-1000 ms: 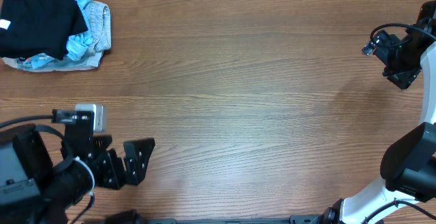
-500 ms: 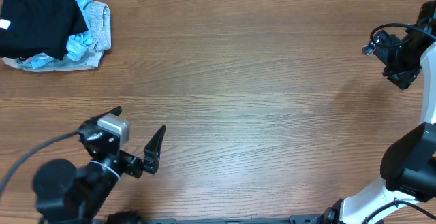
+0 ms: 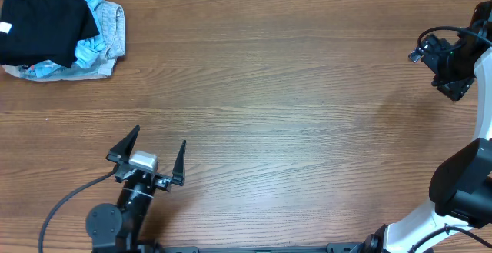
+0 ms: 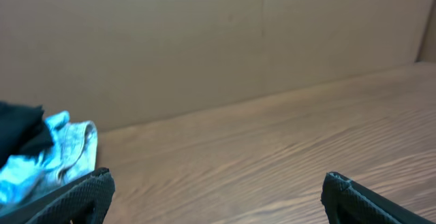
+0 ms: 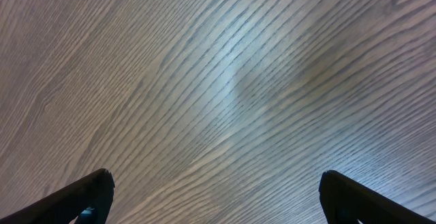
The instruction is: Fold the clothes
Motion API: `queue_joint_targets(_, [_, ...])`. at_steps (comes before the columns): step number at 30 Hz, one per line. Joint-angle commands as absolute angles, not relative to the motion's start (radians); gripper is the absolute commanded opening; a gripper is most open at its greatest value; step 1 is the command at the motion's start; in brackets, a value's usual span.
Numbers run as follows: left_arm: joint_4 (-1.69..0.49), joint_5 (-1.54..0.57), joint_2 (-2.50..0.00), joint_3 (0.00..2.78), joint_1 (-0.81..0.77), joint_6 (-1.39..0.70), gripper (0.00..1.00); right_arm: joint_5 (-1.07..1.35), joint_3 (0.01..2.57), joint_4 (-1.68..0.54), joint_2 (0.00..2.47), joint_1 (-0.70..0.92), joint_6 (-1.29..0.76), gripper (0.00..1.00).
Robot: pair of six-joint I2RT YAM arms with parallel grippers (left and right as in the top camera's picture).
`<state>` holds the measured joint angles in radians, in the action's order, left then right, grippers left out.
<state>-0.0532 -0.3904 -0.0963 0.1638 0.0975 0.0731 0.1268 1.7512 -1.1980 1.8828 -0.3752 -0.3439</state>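
The clothes [image 3: 42,21], a black garment with a small white label, lie bunched at the table's far left corner on top of paler garments. In the left wrist view a dark edge of the clothes [image 4: 17,132] shows at the far left. My left gripper [image 3: 160,136] is near the front left of the table, well short of the pile, open and empty, its fingers pointing toward the far edge. In its own view the left gripper [image 4: 218,186] frames bare wood and the cardboard wall behind it. My right gripper [image 5: 214,186] hangs open over bare wood at the far right edge.
Pale blue and grey garments [image 3: 100,41] lie under and beside the black one, also seen as the pale blue garment [image 4: 61,152] in the left wrist view. A brown cardboard wall [image 4: 225,40] runs along the table's far edge. The right arm's base [image 3: 334,247] stands at the front right.
My left arm has swung from the front left edge toward the middle and turned its open fingers from pointing right to pointing toward the far edge. The right arm has not moved.
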Motion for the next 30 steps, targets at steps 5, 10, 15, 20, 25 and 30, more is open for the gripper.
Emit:
queue_joint_targets(5, [0.037,-0.284,-0.003,0.034,0.083,0.067,1.0,0.124,1.772,-1.198,1.882,-0.375,-0.348,1.0])
queue_joint_targets(10, [0.087,-0.149,-0.003,0.007,0.044,0.065,1.0,0.124,1.772,-1.198,1.882,-0.375,-0.348,1.0])
queue_joint_targets(15, [0.092,-0.074,-0.003,0.005,0.032,0.044,1.0,0.124,1.772,-1.198,1.882,-0.376,-0.348,1.0])
queue_joint_targets(20, [-0.012,-0.075,-0.003,0.005,0.032,0.044,1.0,0.124,1.772,-1.198,1.882,-0.375,-0.348,1.0])
queue_joint_targets(25, [-0.07,-0.087,-0.003,0.005,0.032,0.036,1.0,0.124,1.772,-1.198,1.882,-0.376,-0.348,1.0])
queue_joint_targets(30, [-0.07,-0.086,-0.004,0.005,0.032,0.037,1.0,0.124,1.772,-1.198,1.882,-0.375,-0.348,1.0])
